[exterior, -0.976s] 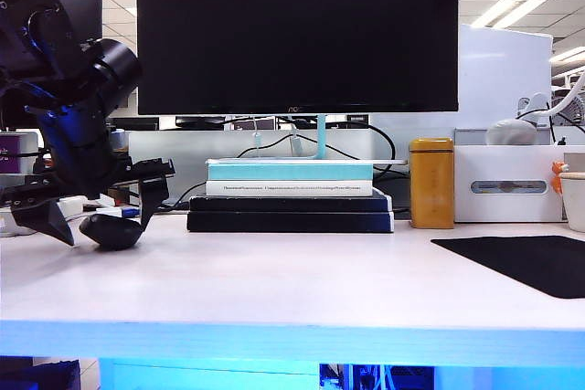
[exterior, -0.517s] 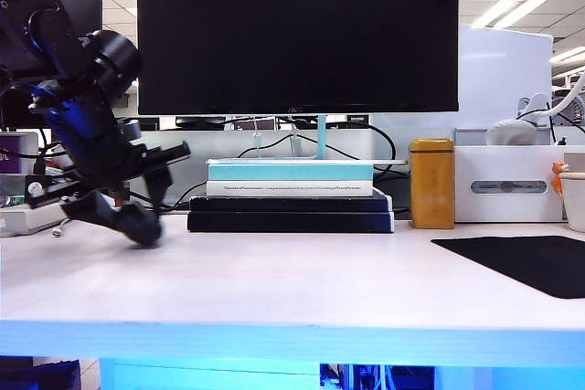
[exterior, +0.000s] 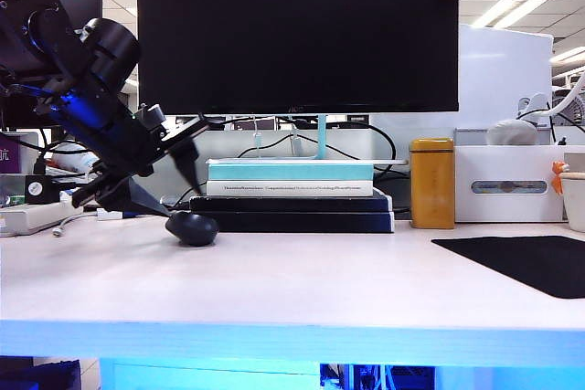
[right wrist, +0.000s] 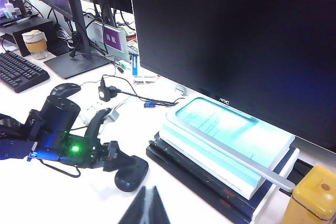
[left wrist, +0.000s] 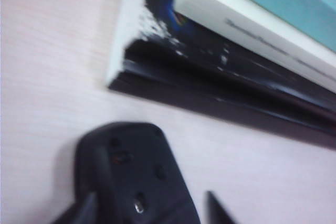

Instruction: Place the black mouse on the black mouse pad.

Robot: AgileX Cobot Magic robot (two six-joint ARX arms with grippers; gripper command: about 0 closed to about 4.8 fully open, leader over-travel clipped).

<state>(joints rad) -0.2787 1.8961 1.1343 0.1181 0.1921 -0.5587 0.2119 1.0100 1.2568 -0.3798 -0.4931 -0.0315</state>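
Now, the scene:
Black mouse (exterior: pixel 192 227): lay on the table (exterior: pixel 302 289) at left-centre of the exterior view, just before the stacked books (exterior: pixel 291 198).
Left gripper (exterior: pixel 174 196): jaws apart, 1 finger by the mouse, the other raised clear of it.
Right gripper (right wrist: pixel 143 209): fingers together, holding nothing.
Black mouse pad (exterior: pixel 526 262): lower right, well apart.

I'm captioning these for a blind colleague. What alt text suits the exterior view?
The left gripper is open at the black mouse on the white desk, beside stacked books under a monitor. The black mouse pad lies far right.
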